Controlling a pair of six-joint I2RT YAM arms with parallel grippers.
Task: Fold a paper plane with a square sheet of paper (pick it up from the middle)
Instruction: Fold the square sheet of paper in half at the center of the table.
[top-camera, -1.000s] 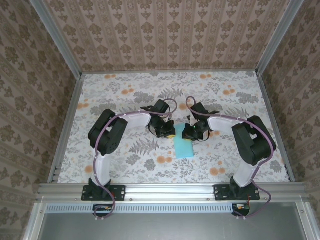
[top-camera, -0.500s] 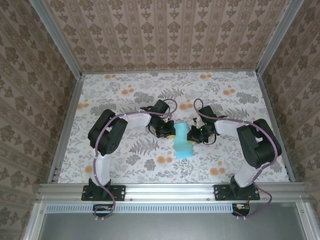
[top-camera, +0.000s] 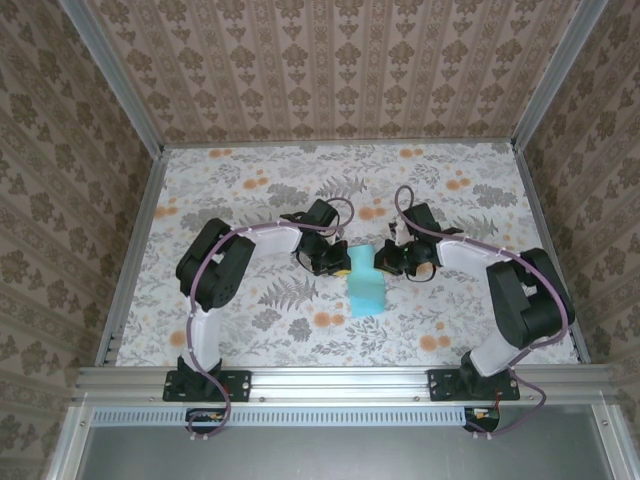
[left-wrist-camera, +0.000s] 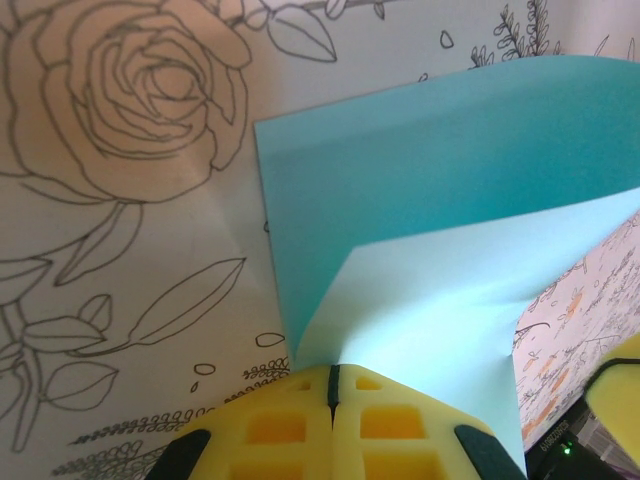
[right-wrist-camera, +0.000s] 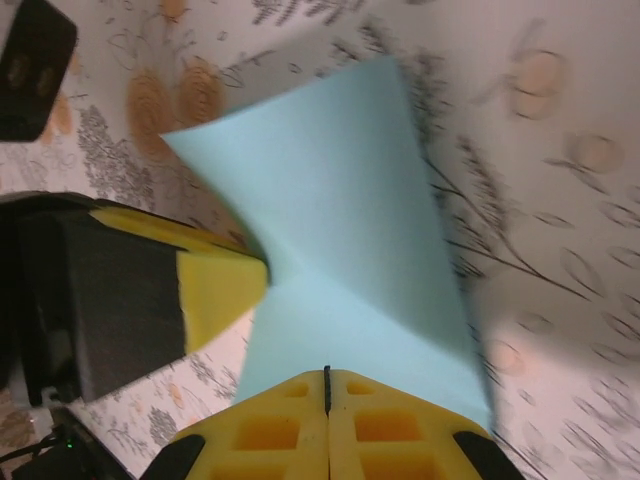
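Right wrist: left claw (right-wrist-camera: 222, 286) pinches paper (right-wrist-camera: 340, 230) above table (right-wrist-camera: 565, 210).

Left end effector (top-camera: 341, 262) and right end effector (top-camera: 382, 262) face inward, clamped.

No writing, label, brand or number can be read here. The thin light-teal square sheet of paper (top-camera: 367, 290) is plain; the flower-printed desk (top-camera: 250, 180) bears drawings only.
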